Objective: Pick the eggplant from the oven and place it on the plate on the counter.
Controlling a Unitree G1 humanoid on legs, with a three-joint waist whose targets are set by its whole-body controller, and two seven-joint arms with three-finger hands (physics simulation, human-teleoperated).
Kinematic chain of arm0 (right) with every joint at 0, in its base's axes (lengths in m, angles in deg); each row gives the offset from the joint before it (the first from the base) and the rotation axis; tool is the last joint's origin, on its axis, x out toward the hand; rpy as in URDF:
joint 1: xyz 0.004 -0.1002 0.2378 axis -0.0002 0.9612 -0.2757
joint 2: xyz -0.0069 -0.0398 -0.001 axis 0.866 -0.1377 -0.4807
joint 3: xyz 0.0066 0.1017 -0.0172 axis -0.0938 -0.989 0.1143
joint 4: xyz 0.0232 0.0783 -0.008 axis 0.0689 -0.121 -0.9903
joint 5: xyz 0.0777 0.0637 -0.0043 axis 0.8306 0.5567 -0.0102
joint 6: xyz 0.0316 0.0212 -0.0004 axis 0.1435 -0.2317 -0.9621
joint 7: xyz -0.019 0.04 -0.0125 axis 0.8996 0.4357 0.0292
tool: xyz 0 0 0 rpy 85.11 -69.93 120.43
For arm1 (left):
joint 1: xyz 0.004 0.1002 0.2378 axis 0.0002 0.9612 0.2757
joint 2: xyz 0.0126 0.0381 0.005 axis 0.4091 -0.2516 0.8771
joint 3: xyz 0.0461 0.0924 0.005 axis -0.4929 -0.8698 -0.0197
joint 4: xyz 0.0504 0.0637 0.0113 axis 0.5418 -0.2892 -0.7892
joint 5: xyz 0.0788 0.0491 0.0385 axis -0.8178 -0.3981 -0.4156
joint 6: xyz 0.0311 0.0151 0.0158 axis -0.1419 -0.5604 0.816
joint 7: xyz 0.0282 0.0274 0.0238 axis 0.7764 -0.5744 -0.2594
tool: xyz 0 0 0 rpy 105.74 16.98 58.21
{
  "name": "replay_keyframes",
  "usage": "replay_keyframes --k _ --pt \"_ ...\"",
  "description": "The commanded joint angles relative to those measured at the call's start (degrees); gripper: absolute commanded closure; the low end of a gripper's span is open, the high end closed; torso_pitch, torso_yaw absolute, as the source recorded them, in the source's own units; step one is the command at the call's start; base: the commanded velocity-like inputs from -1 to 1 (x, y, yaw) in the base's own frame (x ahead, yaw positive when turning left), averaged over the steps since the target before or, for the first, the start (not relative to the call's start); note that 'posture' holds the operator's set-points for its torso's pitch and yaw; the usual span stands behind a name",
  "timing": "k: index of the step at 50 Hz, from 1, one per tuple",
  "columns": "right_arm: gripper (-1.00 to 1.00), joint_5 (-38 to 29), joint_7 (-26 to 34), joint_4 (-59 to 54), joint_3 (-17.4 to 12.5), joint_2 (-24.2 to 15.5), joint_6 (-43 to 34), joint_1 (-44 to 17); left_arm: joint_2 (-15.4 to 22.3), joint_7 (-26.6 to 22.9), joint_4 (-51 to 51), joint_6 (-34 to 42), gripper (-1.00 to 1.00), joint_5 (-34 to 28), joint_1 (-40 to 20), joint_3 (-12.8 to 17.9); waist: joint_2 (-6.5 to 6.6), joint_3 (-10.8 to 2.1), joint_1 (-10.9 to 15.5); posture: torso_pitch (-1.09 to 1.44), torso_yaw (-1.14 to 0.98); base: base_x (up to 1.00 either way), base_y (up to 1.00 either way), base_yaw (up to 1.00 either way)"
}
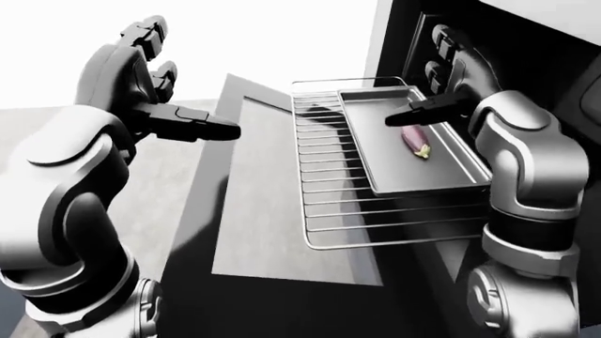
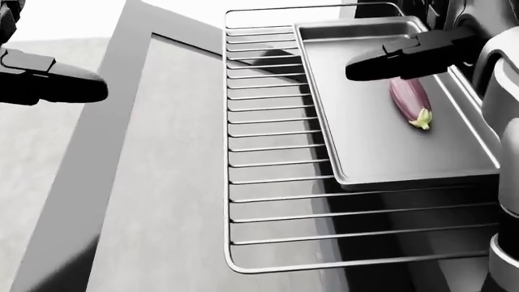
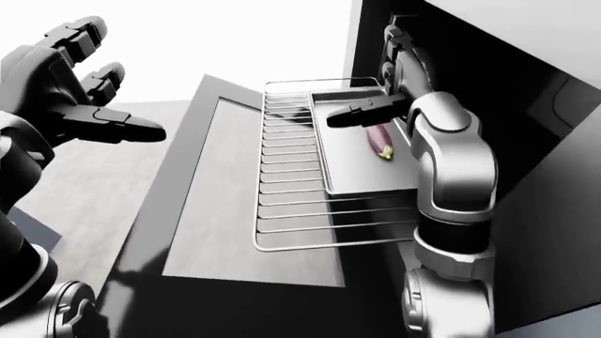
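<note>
A purple eggplant (image 2: 411, 100) lies on a metal tray (image 2: 381, 152) on the pulled-out oven rack (image 2: 268, 182); the right hand (image 2: 406, 58) hovers above it, fingers spread, reaching, apparently needing to lower and close, while the left hand (image 1: 155, 91) waits open.

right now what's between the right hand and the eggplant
Nothing: in the head view the right hand hovers open just above the eggplant on the tray.
</note>
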Motion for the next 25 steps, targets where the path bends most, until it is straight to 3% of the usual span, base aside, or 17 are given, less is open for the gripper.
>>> replay_keyframes --k 1,10,25 --pt "-1.0 -0.7 -0.5 -1.1 -0.6 -0.5 5.0 -1.9 0.7 0.1 1.3 -1.1 -1.0 -0.5 -1.5 0.6 -0.15 -1.6 0.0 0.0 0.0 0.0 0.0 0.0" --pt "-1.0 -5.6 0.2 -10.5 1.5 -0.8 10.6 -4.0 0.4 -0.4 0.5 -1.5 -1.0 -1.2 -2.2 0.1 -0.43 -2.05 0.0 0.01 0.0 0.0 0.0 0.0" --pt "-1.0 -12.7 1.3 -18.2 1.3 -2.1 13.7 -5.0 0.6 -1.6 2.1 -0.3 -1.0 -1.3 -2.6 0.4 -0.59 0.15 0.1 0.08 0.0 0.0 0.0 0.0"
